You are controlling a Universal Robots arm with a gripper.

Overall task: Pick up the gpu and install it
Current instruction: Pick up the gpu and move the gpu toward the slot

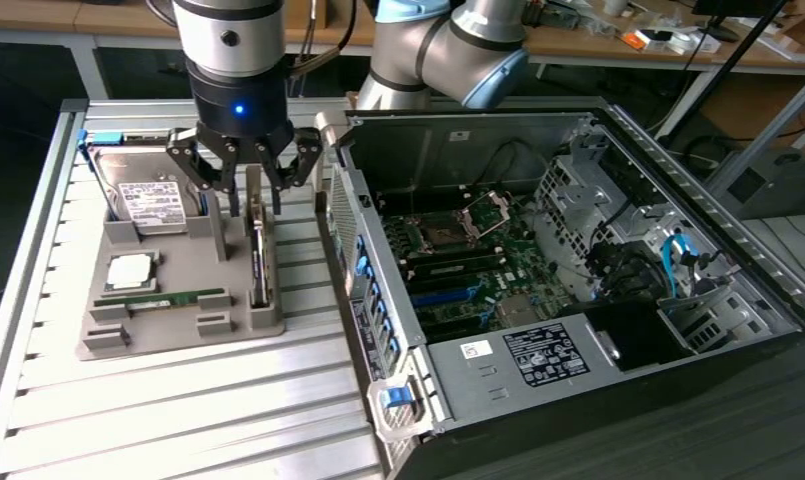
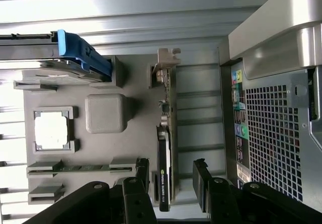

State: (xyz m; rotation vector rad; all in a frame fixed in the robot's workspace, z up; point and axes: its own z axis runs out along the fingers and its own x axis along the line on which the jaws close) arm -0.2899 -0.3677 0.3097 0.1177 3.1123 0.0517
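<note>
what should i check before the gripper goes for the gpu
1. Gripper open: ok, jaws stand apart.
2. Gripper lined up over the gpu: ok, in the wrist view the card sits between the two fingers.
3. Fingers clear of the card: ok, a gap shows on each side.
4. Gpu standing on edge in the grey holder: ok, upright in its slot.
5. Computer case open on its side, motherboard exposed: ok.
6. Fingers low enough to grip the card: cannot tell.
</note>
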